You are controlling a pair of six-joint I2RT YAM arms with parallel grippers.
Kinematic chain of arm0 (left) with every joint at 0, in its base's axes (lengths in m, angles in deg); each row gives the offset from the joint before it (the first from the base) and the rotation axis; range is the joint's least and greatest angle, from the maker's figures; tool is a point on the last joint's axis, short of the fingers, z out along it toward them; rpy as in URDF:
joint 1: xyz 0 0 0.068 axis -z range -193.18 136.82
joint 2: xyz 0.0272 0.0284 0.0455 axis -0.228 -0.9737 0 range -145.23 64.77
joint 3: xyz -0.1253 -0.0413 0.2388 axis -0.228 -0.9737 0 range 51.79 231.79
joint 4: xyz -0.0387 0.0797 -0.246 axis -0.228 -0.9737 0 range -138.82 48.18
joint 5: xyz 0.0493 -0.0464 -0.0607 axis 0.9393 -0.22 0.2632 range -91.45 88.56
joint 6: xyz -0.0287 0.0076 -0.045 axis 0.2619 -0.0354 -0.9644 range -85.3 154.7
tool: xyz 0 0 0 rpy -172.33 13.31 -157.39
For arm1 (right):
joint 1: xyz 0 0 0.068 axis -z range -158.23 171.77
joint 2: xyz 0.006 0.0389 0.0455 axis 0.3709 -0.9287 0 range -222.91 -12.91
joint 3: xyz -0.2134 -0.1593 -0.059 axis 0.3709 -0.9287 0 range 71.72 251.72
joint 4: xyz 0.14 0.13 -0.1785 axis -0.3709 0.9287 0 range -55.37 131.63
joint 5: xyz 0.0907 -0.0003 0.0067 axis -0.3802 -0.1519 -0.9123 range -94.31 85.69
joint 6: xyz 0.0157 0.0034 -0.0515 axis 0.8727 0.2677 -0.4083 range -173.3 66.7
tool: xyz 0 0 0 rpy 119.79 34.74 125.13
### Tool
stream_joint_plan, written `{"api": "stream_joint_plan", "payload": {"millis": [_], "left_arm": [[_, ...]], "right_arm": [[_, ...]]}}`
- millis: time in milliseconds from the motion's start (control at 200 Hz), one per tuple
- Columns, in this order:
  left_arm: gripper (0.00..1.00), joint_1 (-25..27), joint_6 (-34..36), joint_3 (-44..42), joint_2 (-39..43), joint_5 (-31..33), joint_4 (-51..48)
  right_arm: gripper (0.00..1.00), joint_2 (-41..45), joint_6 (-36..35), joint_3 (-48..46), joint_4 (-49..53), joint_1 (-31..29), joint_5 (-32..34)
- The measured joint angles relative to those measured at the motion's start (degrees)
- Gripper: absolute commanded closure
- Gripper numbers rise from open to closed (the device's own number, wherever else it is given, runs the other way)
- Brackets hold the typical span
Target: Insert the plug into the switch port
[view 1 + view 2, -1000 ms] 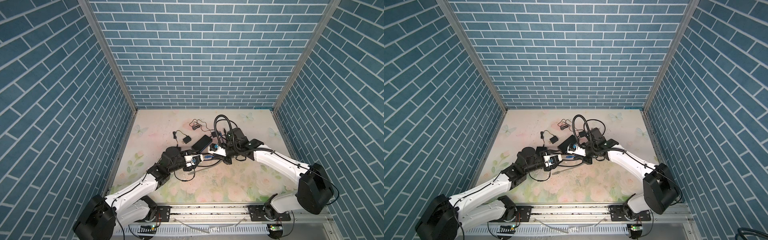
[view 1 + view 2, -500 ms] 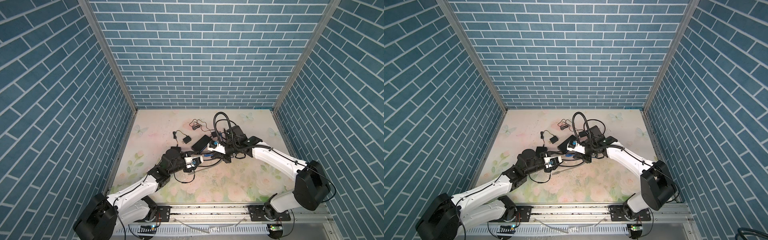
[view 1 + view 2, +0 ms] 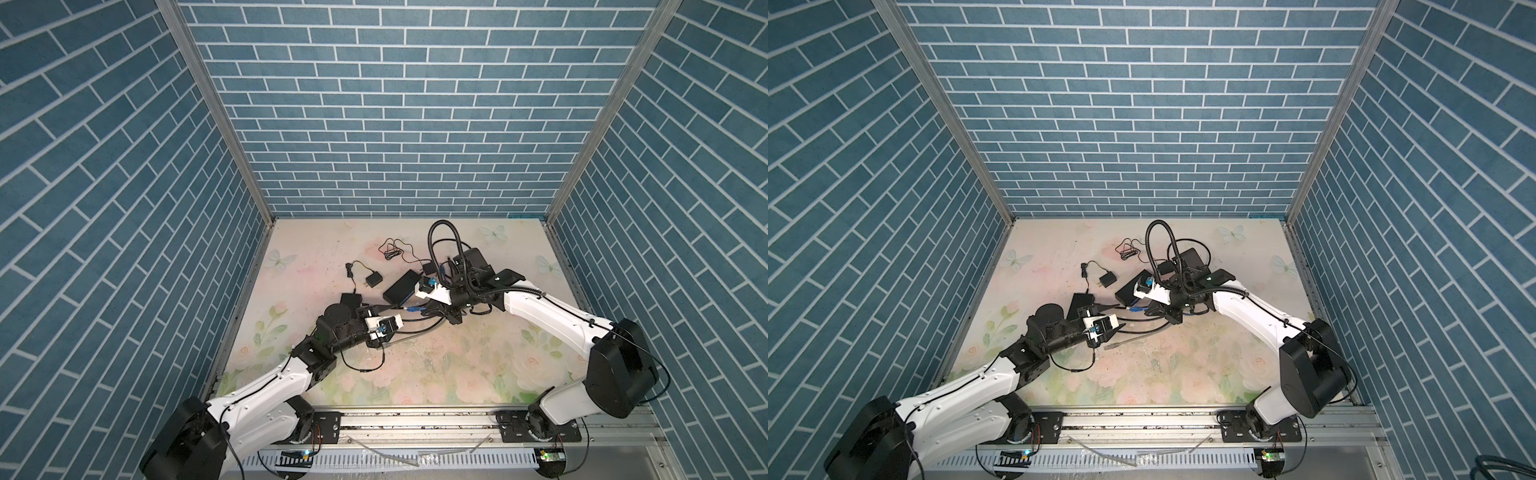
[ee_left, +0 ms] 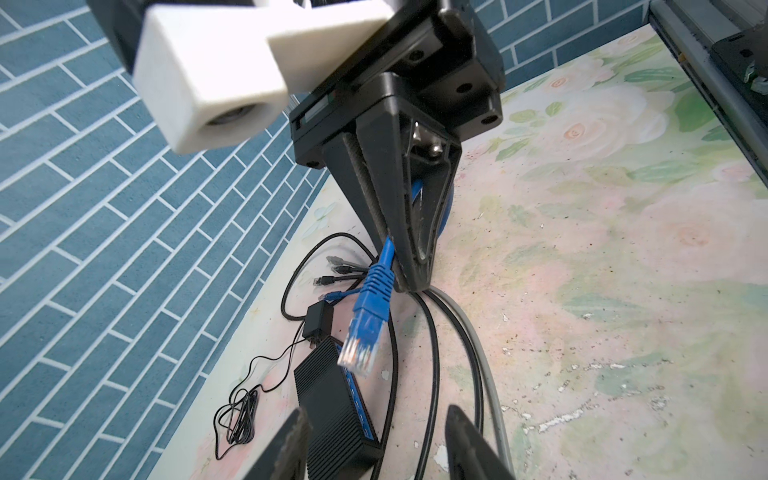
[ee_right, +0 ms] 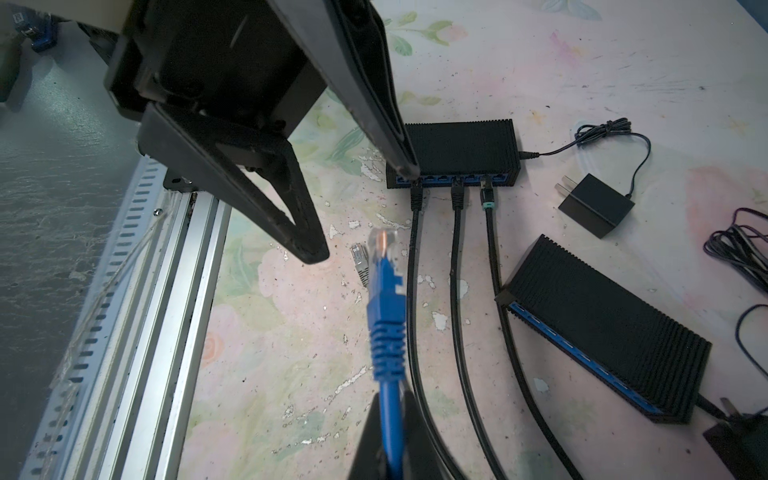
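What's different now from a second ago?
Very little. The left gripper eased slightly back toward its own base, jaws open and empty. The right gripper hardly moved, jaws shut, holding the blue plug by its cable. The switches and adapter lie where they were.

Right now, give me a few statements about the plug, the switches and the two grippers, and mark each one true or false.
1. The right gripper is shut on the blue cable. True.
2. The blue plug sits in a port of the smaller switch. False: it hangs in the air, short of the ports.
3. Three dark cables are plugged into the smaller switch. True.
4. The left gripper holds the power adapter. False: its jaws are open and empty, and the adapter lies on the table.
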Motion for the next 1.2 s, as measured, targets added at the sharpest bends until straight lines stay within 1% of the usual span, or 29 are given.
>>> {"api": "stream_joint_plan", "payload": {"millis": [260, 335, 445, 510, 565, 615, 755, 810, 860, 935, 1085, 1195], "left_arm": [[0.46, 0.00, -1.75, -0.68, 0.74, -0.61, 0.55], [0.46, 0.00, -2.67, -0.68, 0.79, -0.31, 0.52], [0.42, 0.00, -4.83, -0.63, 0.92, 1.70, -0.07], [0.36, 0.02, -6.73, -0.33, 1.05, 3.48, -1.03], [0.33, 0.00, -8.94, 0.59, 1.05, 5.29, -2.47], [0.30, 0.00, -11.02, 1.88, 1.05, 7.10, -4.20], [0.29, -0.07, -17.42, 6.99, 0.98, 11.41, -10.25], [0.24, -0.07, -19.08, 8.52, 0.81, 12.11, -11.78], [0.21, -0.07, -20.39, 9.20, 0.70, 12.09, -12.83], [0.19, -0.11, -21.18, 9.14, 0.42, 11.21, -13.81], [0.19, -0.15, -20.90, 5.92, 0.28, 6.75, -12.41], [0.20, -0.15, -20.41, 3.19, 0.85, 3.78, -12.00]], "right_arm": [[1.00, 0.00, 0.68, 0.00, -0.33, 0.07, -0.52], [1.00, 0.15, 0.63, -0.24, -2.10, 0.07, 0.17], [1.00, 2.75, -0.02, -4.39, -8.48, 0.07, 2.10], [1.00, 5.03, -1.20, -8.13, -12.33, 0.07, 3.43], [1.00, 7.17, -2.82, -12.07, -16.28, 0.04, 4.90], [1.00, 8.76, -4.55, -15.54, -19.98, -0.09, 6.47], [1.00, 10.25, -9.35, -22.43, -29.07, -0.96, 12.13], [1.00, 10.23, -11.02, -23.82, -31.98, -1.36, 14.45], [1.00, 10.23, -12.63, -24.96, -35.01, -1.70, 16.55], [1.00, 10.23, -14.88, -26.56, -39.47, -2.29, 19.08], [1.00, 10.10, -18.86, -30.14, -48.92, -2.86, 22.86], [1.00, 9.99, -21.14, -32.00, -53.81, -2.97, 24.00]]}}
